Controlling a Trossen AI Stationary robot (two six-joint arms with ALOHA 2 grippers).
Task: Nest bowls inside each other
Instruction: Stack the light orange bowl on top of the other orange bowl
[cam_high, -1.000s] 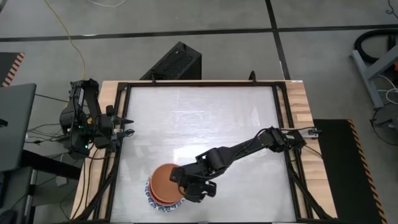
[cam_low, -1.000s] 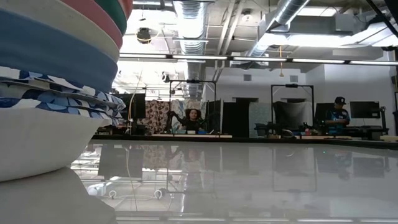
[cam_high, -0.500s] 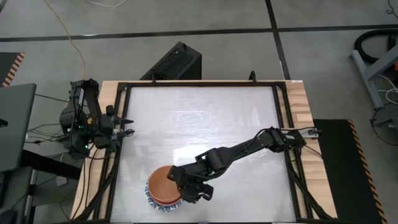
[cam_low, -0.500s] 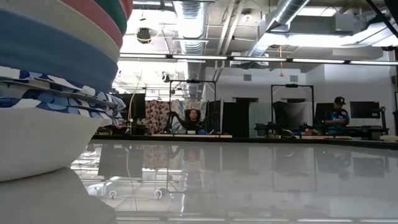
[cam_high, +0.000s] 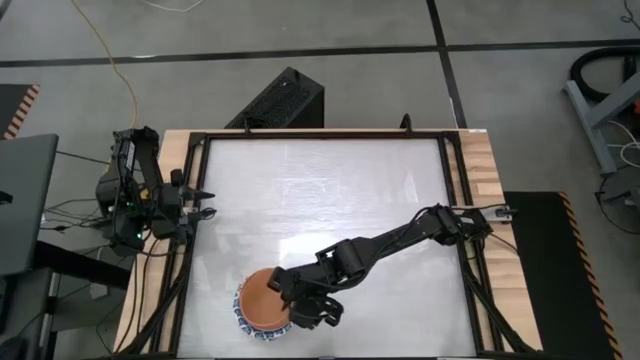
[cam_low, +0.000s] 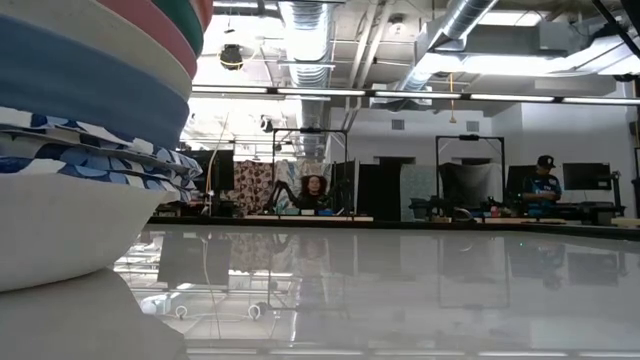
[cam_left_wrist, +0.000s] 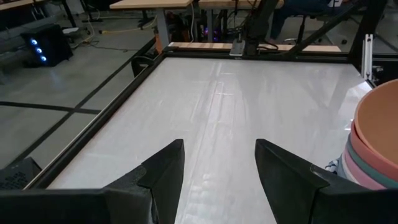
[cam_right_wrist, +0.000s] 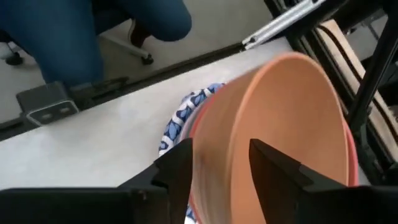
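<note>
A stack of nested bowls (cam_high: 244, 318) stands near the table's front edge, left of centre. An orange bowl (cam_high: 262, 298) sits on top, and blue-patterned rims show beneath it. In the low view the stack (cam_low: 80, 100) fills the left side, with white, patterned, blue, pink and teal walls. My right gripper (cam_high: 300, 305) is open at the stack's right side. Its fingers stand astride the orange bowl's rim (cam_right_wrist: 214, 118), one outside and one inside, with a gap on each side. My left gripper (cam_high: 205, 205) waits open at the table's left edge.
The white table top (cam_high: 330, 200) lies bare beyond the stack, bounded by a black frame (cam_high: 455, 200). A black box (cam_high: 285, 100) sits on the floor past the far edge. In the low view, people sit at benches in the room (cam_low: 315, 190) behind.
The orange bowl has sunk from a raised, offset place down into the stack and now sits centred on it. My right gripper has stayed at the stack's right side.
</note>
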